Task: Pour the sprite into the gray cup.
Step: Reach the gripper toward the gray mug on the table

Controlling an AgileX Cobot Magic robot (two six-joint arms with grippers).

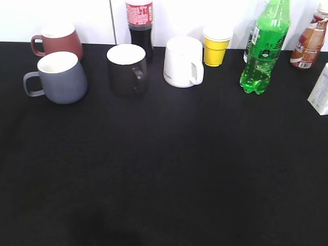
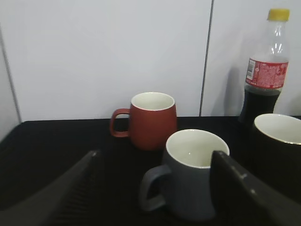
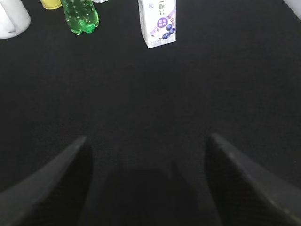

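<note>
The sprite (image 1: 265, 47) is a tall, translucent green bottle with a green-white label. It stands upright, well to the right of the gray cup (image 1: 59, 77). The gray cup is a squat blue-gray mug, white inside, upright, handle pointing away from the sprite.

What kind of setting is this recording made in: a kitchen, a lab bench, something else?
Most likely a staged lab tabletop, not a kitchen: a table under a plain black cloth against bare white wall panels, with mugs such as the gray cup and drinks such as the sprite lined up in a row.
</note>
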